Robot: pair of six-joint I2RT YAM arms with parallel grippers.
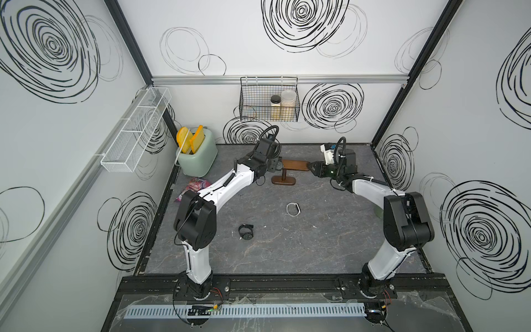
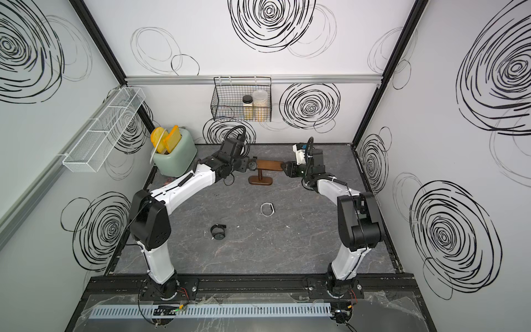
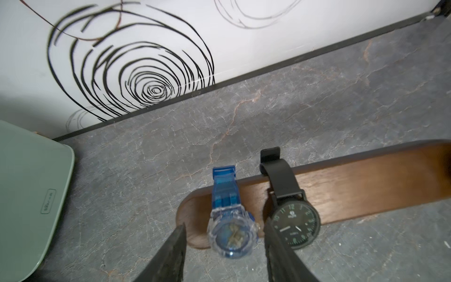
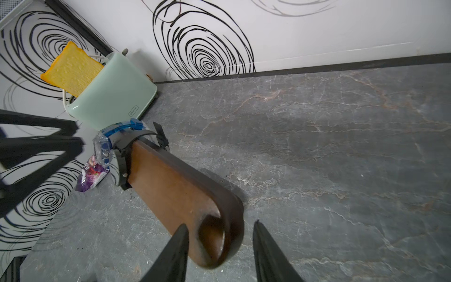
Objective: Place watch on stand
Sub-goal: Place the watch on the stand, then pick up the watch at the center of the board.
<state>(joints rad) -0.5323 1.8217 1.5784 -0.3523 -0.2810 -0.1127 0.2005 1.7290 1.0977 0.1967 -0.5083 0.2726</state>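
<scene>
One grey bench (image 1: 316,244) carries everything, and the stand (image 1: 296,166) sits toward its 12 o'clock edge. At the bar's 3 o'clock end the right hand (image 4: 219,224) is released, jaws apart either side of the rounded tip. At the 9 o'clock end the left hand (image 3: 224,223) is likewise released, straddling the blue watch (image 3: 231,234), which hangs looped over the bar just beside a black watch (image 3: 295,227). The blue one sits close to the bar's very end, so a finger brushing its case could drag it off. With neither hand gripping the bar, a snag might also tip the stand. A loose dark watch (image 1: 246,232) and a white band (image 1: 293,209) lie toward 6 o'clock, well apart from it.
</scene>
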